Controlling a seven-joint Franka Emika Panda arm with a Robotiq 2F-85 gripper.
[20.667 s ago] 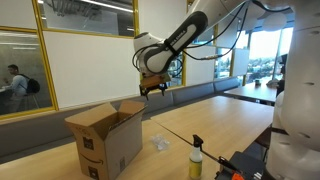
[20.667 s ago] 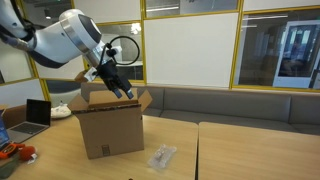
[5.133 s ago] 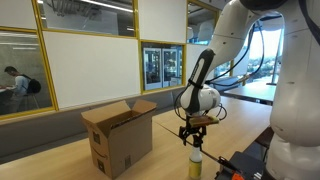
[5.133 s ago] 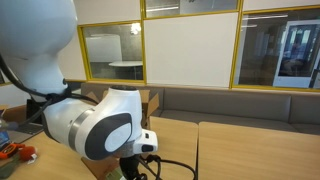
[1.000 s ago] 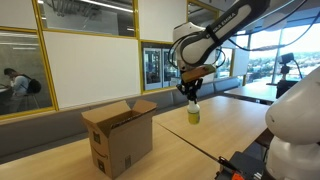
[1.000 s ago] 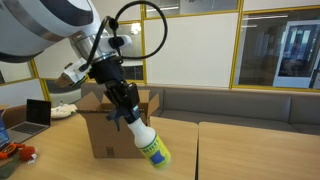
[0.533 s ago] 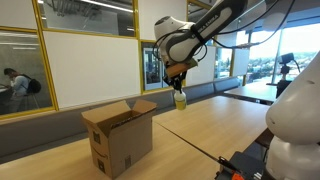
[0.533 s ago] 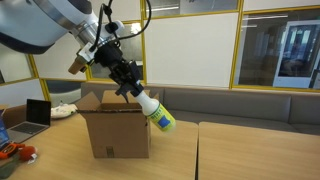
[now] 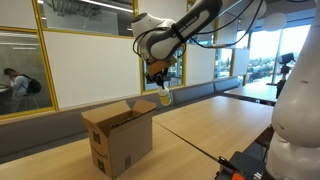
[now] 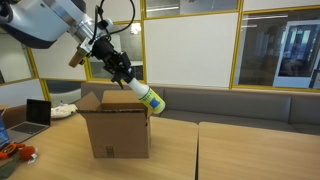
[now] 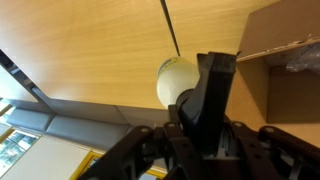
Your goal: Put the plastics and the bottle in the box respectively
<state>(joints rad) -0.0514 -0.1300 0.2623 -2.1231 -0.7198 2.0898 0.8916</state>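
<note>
Surface (image 9: 215, 125): wood, box (image 10: 118, 136) sits near one end, flaps open. Arm (image 9: 178, 32) reaches in high over the box in both exterior views. Claw (image 10: 129, 83) clamped on the bottle (image 10: 151, 99) at its neck, fingers (image 11: 213, 92) closed either side in the wrist view. Bottle is airborne and tilted, base pointing down and away from the claw, just above the box's top corner and not inside it; in an exterior view it hangs just past the raised flap (image 9: 143, 107). Clear plastic (image 11: 304, 60) lies inside the box.
</note>
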